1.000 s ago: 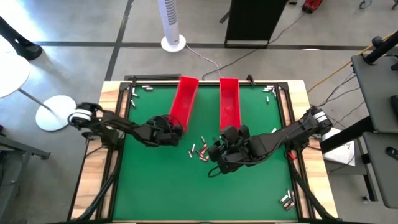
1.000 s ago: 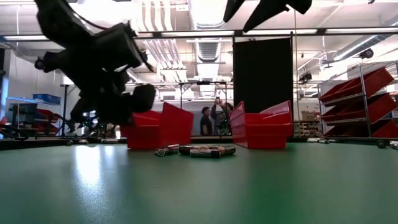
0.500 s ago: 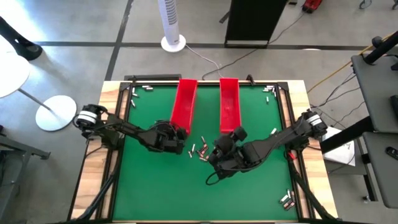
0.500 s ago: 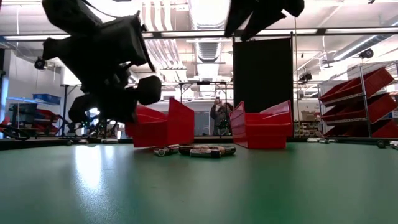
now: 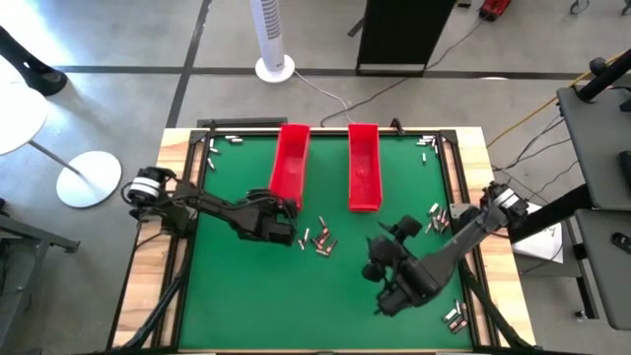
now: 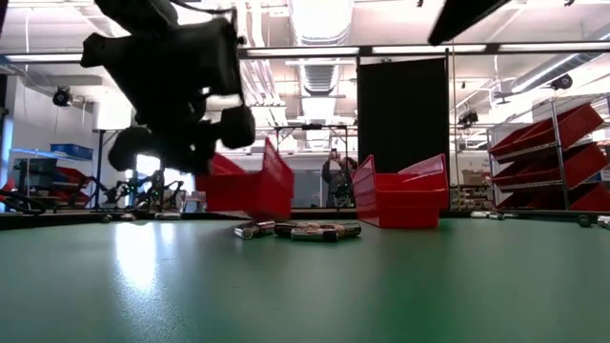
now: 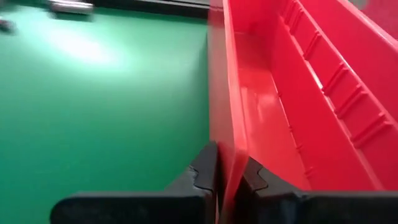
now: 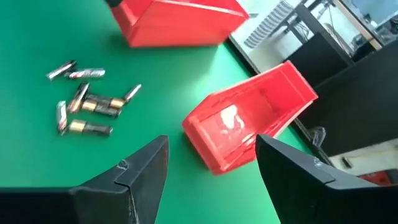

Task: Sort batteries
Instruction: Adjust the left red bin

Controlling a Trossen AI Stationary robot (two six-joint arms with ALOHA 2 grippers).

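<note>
Lying in a loose cluster near the middle of the green table [image 5: 246, 296], the batteries [image 5: 319, 239] sit just in front of two long red trays, with more strays along the table's edges. Open green surface surrounds the cluster on the near side. No writing is readable. The left gripper [image 7: 227, 177] is clamped on the side wall of the left tray [image 5: 289, 163] at its near end. The right gripper [image 8: 211, 163] hovers with fingers apart, right of the cluster, facing the right tray [image 5: 363, 166]
</note>
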